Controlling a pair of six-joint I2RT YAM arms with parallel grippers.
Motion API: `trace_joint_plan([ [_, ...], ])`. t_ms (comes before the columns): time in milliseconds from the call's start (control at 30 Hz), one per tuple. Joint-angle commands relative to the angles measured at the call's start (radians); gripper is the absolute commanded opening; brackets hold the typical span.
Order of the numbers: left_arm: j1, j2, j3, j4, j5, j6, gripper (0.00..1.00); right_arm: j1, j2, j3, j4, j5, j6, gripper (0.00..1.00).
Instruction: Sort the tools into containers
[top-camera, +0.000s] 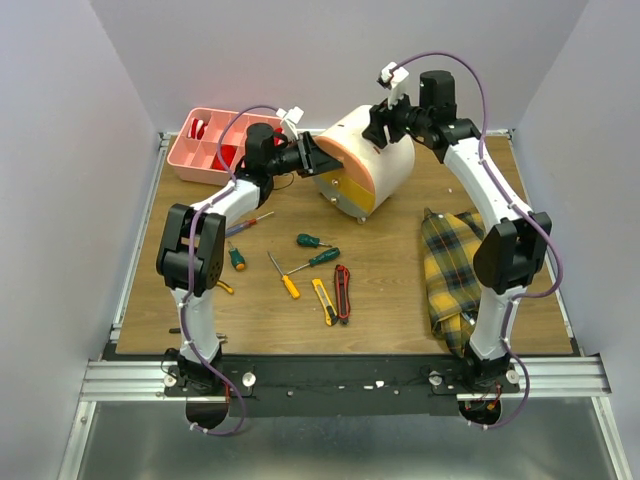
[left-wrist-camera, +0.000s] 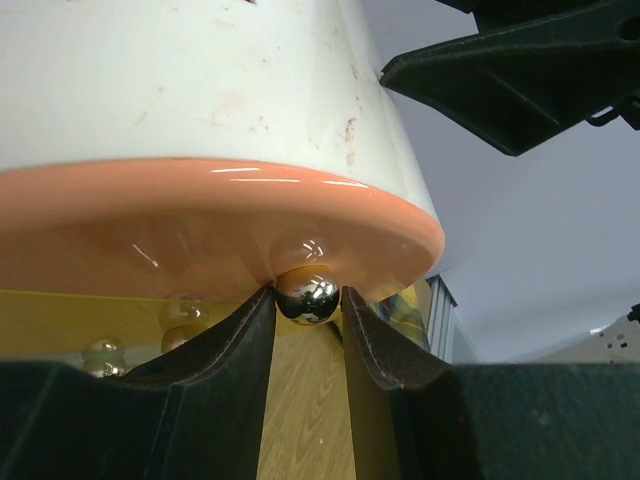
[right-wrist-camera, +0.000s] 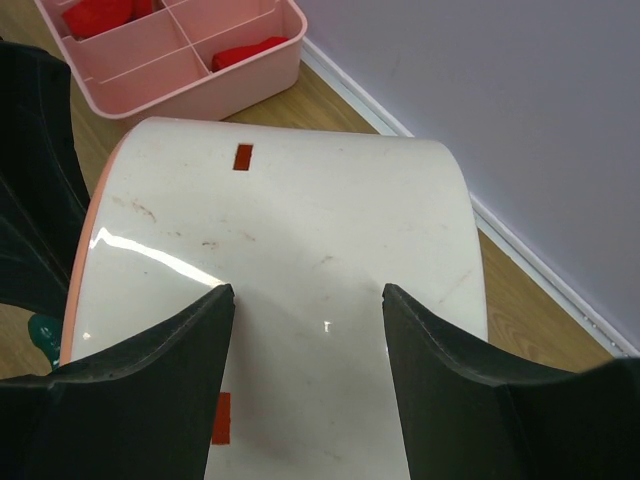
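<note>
The likeliest slip is at the chrome knob (left-wrist-camera: 307, 293): it is a smooth ball, and a pull on it could let it pop out of the left jaws before the orange drawer front (left-wrist-camera: 200, 235) moves at all. If the drawer sticks, the whole cream drawer unit (top-camera: 372, 165), which sits at the far middle of the worktop (top-camera: 400, 310), could slide or tip toward the left arm, since the right jaws only rest on its rounded top and do not clamp it. The left jaws are nearly closed, one on each side of the knob, and both appear to touch it, so I judge it pinched. The right jaws are spread wide, with the cream shell showing between them and nothing held. The pink tray (top-camera: 203, 152) stands at the far left, just beside the left arm. The screwdrivers and knives (top-camera: 330, 290) lie loose on the near middle of the worktop, none sorted yet.
</note>
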Motion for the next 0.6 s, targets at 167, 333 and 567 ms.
trace_joint_plan([
  [167, -0.02, -0.013, 0.026, -0.106, -0.121, 0.071, 0.39, 0.018, 0.032, 0.019, -0.005, 0.051, -0.014, 0.69],
  [333, -0.02, -0.021, 0.036, -0.134, -0.141, 0.08, 0.45, 0.02, 0.04, 0.016, -0.01, 0.062, -0.018, 0.69],
  [567, -0.017, -0.033, 0.046, -0.163, -0.156, 0.094, 0.47, 0.02, 0.045, 0.01, -0.01, 0.065, -0.021, 0.69],
])
